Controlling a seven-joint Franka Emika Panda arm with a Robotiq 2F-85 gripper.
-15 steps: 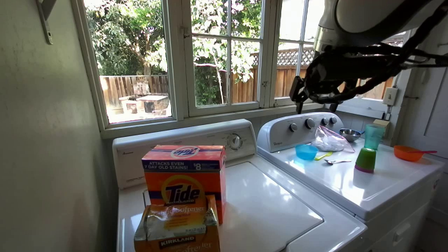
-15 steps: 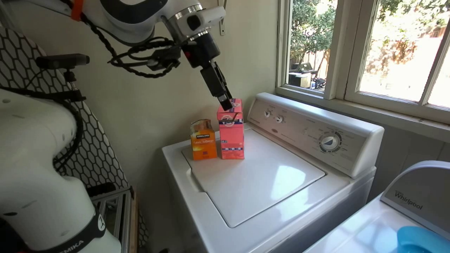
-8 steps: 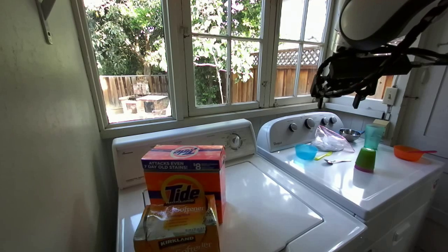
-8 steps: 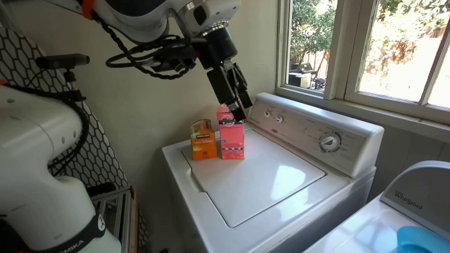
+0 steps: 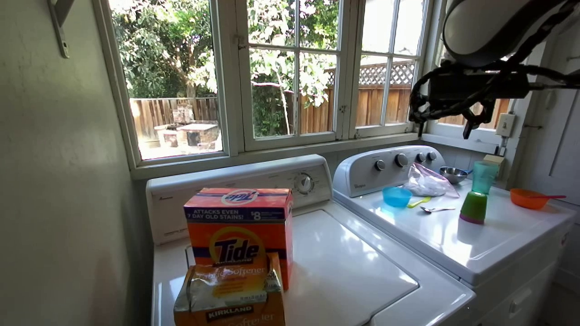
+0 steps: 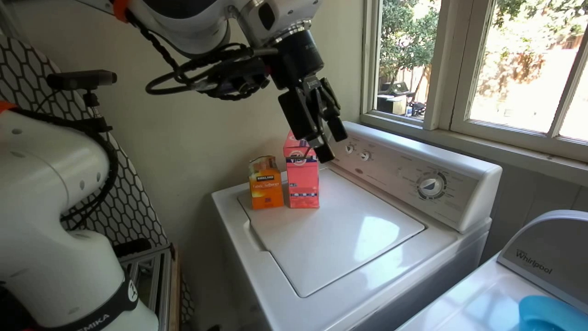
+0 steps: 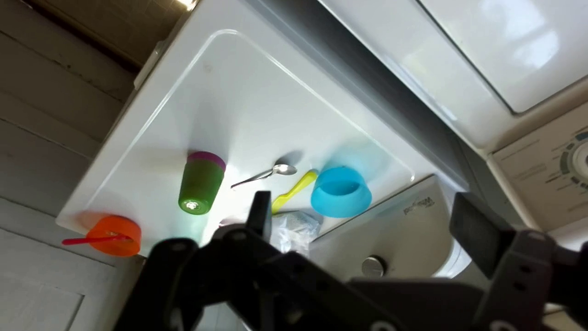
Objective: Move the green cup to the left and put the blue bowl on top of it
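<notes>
Near machine (image 5: 351,258): white, a softener box (image 5: 229,290) standing before a Tide box (image 5: 240,228).
Bench (image 5: 435,235): glossy white, sun glaring off it.
Green cup (image 5: 474,207): standing on the bench, purple edge down.
Blue bowl (image 5: 397,198): on the bench, by the knobbed panel (image 5: 364,177), apart from the cup.
Claw (image 5: 443,134): up high, fingers (image 7: 260,216) spread wide.
Window (image 5: 233,86): bright trees (image 5: 165,50) out there, wooden fence (image 5: 319,115).

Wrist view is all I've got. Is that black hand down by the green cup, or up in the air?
Observer: Up in the air: an exterior view shows the hand hanging clear of everything below.
Visitor: Does anything stand on the white machine at my view's top right?
Observer: Yes, a Tide box, in both exterior views.
Visitor: Does my view miss anything near the plastic bag?
Observer: Yes, a metal bowl, just past it in an exterior view.
</notes>
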